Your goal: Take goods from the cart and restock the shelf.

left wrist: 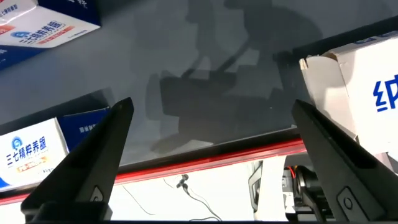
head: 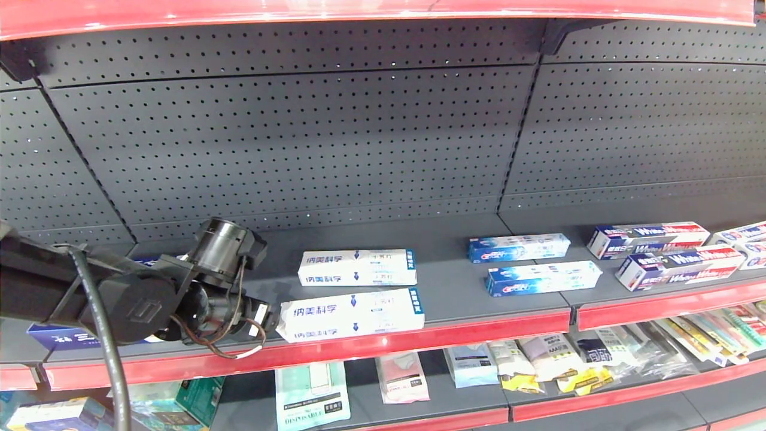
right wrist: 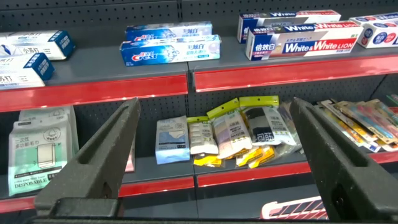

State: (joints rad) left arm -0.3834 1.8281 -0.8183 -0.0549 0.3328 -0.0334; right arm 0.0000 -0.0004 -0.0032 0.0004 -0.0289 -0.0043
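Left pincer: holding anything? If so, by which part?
Nothing held. The left pincer is open; the white box lies beside one finger, outside the gap. The right pincer is open and empty too.

White toothpaste box (head: 350, 314) flat along shelf (head: 450, 272) front edge

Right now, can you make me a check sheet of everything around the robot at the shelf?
Surface: grey shelf with a red front edge, partly stocked.
Job's things: two white boxes, two blue boxes and red-banded boxes, all lying flat in rows.
Clutter: loose packets heaped on the lower shelf.
Hands: left hand open, beside the front white box's end; right hand open, facing the shelves, holding nothing.
Cables: thin wires loop at the left wrist; a thick black cable runs along that arm.
Surroundings: grey pegboard wall behind.
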